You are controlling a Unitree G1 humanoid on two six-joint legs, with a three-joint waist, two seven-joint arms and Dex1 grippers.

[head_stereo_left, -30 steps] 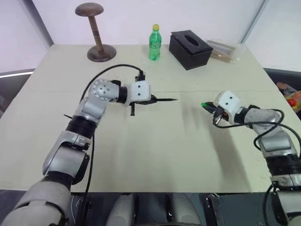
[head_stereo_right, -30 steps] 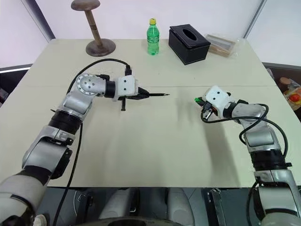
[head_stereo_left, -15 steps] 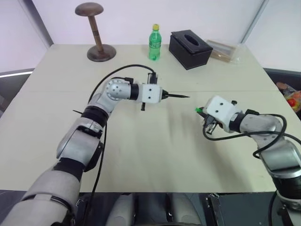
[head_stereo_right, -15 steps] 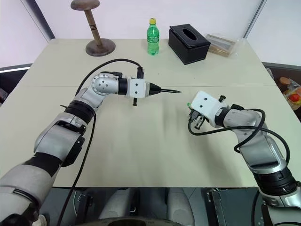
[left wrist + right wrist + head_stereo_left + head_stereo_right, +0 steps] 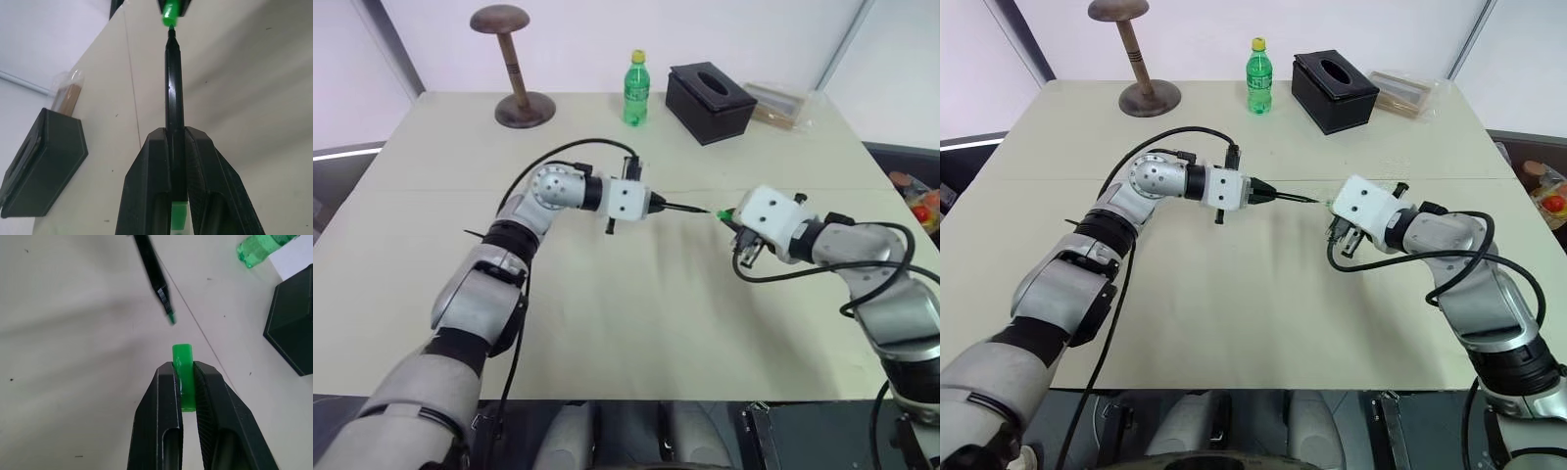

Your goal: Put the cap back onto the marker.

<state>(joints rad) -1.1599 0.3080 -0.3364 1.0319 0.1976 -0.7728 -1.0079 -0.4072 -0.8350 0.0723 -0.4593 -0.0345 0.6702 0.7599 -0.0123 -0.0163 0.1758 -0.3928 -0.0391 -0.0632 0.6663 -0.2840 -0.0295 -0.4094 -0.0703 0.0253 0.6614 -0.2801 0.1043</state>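
The marker (image 5: 683,206) is a thin black stick held level above the table, with my left gripper (image 5: 651,202) shut on its rear end and its pointed tip aimed at my right hand. My right gripper (image 5: 732,217) is shut on the small green cap (image 5: 725,213), whose open end faces the tip. In the right wrist view the cap (image 5: 183,364) sticks out past the fingers (image 5: 165,396), and the marker (image 5: 154,269) ends a short gap away, slightly off to one side. The left wrist view shows the marker (image 5: 173,83) running straight toward the cap (image 5: 170,11).
Along the far edge of the table (image 5: 607,333) stand a wooden hat stand (image 5: 517,73), a green bottle (image 5: 635,88), a black tissue box (image 5: 710,101) and a clear packet of brown sticks (image 5: 781,105). A seam crosses the tabletop under both hands.
My right gripper has carried the cap left and upward toward the marker. The left gripper has shifted the marker right and rolled it. The gap between tip and cap has nearly closed.
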